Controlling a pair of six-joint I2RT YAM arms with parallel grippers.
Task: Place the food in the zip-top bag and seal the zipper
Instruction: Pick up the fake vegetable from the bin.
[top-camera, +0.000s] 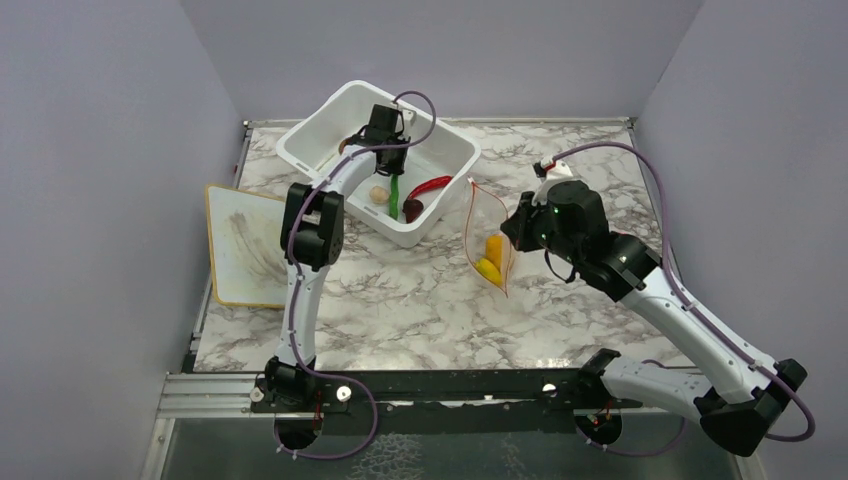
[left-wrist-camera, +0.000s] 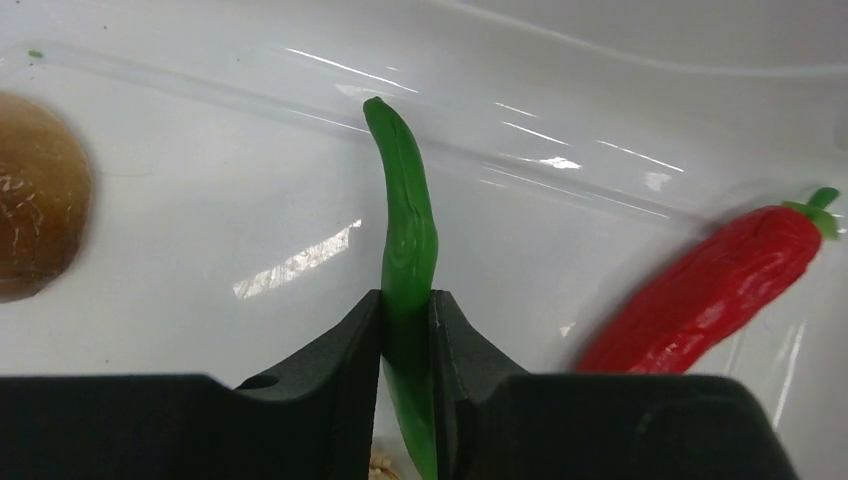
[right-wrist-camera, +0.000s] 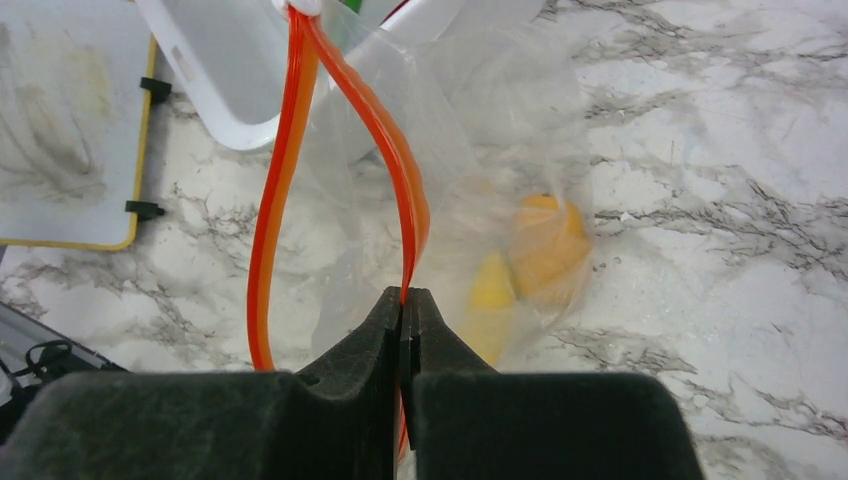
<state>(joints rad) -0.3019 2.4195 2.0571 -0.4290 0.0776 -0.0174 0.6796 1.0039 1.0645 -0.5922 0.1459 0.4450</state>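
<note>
My left gripper (left-wrist-camera: 406, 310) is shut on the long green pod (left-wrist-camera: 404, 230) inside the white tub; in the top view the pod (top-camera: 394, 196) hangs below that gripper (top-camera: 390, 165). The red chili (left-wrist-camera: 715, 290) lies to its right and the brown ball (left-wrist-camera: 35, 195) to its left. The beige mushroom (top-camera: 378, 194) and dark red piece (top-camera: 413, 208) also lie in the tub. My right gripper (right-wrist-camera: 405, 300) is shut on the orange-red zipper (right-wrist-camera: 400, 190) and holds the clear zip-top bag (top-camera: 488, 240) open. The banana (right-wrist-camera: 492, 300) and orange fruit (right-wrist-camera: 548, 240) are inside the bag.
The white tub (top-camera: 440, 200) stands at the back centre of the marble table. A yellow-edged whiteboard (top-camera: 240, 245) lies at the left table edge. Grey walls enclose the table on three sides.
</note>
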